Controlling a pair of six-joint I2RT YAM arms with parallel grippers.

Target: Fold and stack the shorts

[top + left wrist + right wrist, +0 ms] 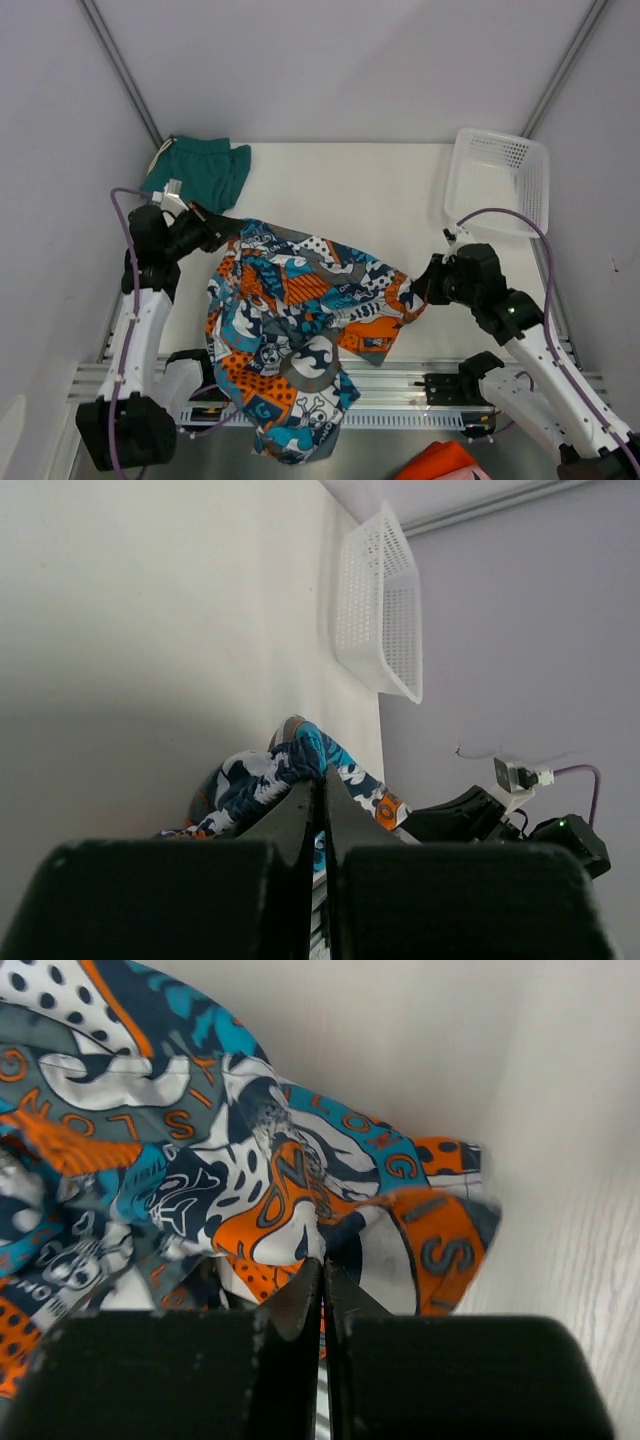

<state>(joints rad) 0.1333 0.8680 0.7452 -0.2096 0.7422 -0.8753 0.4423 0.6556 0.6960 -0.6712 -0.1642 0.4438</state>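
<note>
Left hand (232, 228) and right hand (415, 291) both pinch printed shorts (300, 320).

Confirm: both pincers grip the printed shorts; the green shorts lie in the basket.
No: the green shorts lie on the table, far left, outside the basket, per the top view. The left pincer and right pincer do grip the printed shorts.
</note>
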